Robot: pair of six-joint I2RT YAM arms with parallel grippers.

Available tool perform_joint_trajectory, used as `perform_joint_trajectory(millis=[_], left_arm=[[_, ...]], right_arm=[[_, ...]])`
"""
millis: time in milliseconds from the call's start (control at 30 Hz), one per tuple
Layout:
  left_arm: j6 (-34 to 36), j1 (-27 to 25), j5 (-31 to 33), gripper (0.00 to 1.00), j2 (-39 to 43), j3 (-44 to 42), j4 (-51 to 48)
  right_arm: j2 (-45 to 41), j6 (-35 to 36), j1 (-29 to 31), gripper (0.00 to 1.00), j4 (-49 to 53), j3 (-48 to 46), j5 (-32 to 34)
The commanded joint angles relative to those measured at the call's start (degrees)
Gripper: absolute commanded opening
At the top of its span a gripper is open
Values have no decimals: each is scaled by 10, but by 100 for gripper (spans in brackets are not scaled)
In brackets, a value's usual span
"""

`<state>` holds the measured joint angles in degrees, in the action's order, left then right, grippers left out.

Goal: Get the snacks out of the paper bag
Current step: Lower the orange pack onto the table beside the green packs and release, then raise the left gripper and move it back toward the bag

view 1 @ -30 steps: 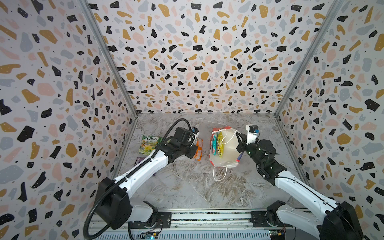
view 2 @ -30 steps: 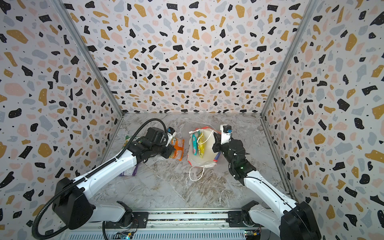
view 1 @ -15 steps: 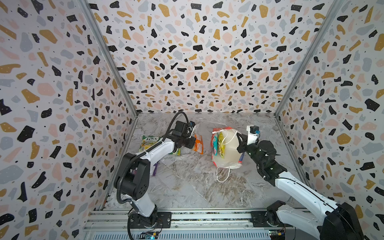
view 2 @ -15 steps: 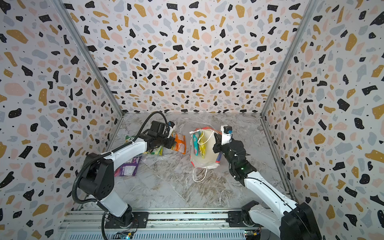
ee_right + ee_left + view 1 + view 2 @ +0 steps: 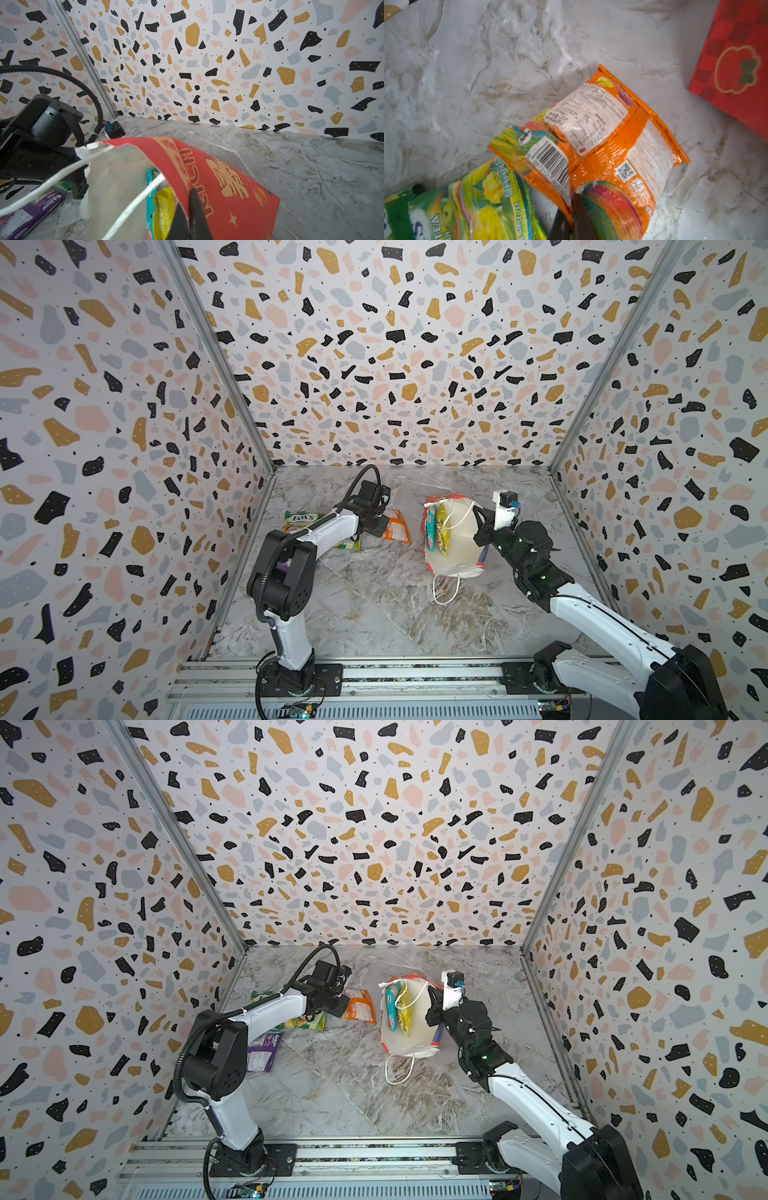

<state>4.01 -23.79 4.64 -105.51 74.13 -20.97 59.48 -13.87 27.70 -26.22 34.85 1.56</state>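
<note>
With the left fingers (image 5: pixel 581 220) pinched shut on one short edge of the orange packet (image 5: pixel 602 133), treat the step in hand as the set-down. Note the packet lying back side up on the desk (image 5: pixel 374 614), left of the middle and toward the far edge, one corner over a green-yellow FOX'S packet (image 5: pixel 483 203). Open wide before lifting, then draw straight back along the packet's length to avoid dragging the glossy film or flipping it onto its neighbour. Avoid sweeping low toward the desk's left edge, past a second green FOX'S packet (image 5: pixel 301 519) and the purple packet (image 5: pixel 264 1052) lying there.

With the right fingers (image 5: pixel 196 209) closed thin on the wall of the paper bag (image 5: pixel 457 539), red face outside and white lining inside, hold firm without pulling. Note the bag standing right of the middle, nearer the far edge, mouth gaping. Count two snacks visible inside, a teal packet (image 5: pixel 430 526) and a yellow packet (image 5: pixel 444 526), upright against the wall nearest the left arm. Mind the white cord handle (image 5: pixel 133 205) crossing the mouth; enter beside it, not through the loop. Expect thin paper to crumple or tear under a hard tug.
</note>
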Motion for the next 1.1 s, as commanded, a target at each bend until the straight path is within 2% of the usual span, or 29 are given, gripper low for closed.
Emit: perform_joint_trajectory(millis=[0,67,167,267,333,367,400,533,667,767,867,1067], left_arm=[[15,-1,52,12,-5,19,-21],[14,-1,62,21,-1,21,-21],[6,-2,70,42,16,25,-18],[-15,-7,75,53,40,39,-13],[-62,-13,148,55,53,52,-6],[-89,-15,164,56,59,57,3],[-111,-15,151,56,63,54,27],[-161,-31,85,51,29,71,73],[-176,-59,76,41,-46,140,58],[-184,-73,55,40,-89,176,62],[-190,-93,60,35,-121,192,73],[-211,-105,27,24,-170,199,81]], right_arm=[[-8,-7,-4,0,-4,-5,-3],[-8,-7,-4,0,-5,-4,-4],[-9,-6,-4,0,-3,-4,-5],[-12,-6,-4,0,-3,-4,-4],[-13,-5,-4,0,-2,-4,-3],[-13,-5,-4,0,-1,-4,-3],[-14,-5,-4,0,-1,-4,-3],[-12,-5,-4,0,-2,-3,-4],[-15,-5,-4,0,-2,-4,-5],[-17,-5,-4,0,-2,-4,-3],[-18,-5,-4,0,0,-3,-6],[-22,-4,-4,0,1,-2,-4]])
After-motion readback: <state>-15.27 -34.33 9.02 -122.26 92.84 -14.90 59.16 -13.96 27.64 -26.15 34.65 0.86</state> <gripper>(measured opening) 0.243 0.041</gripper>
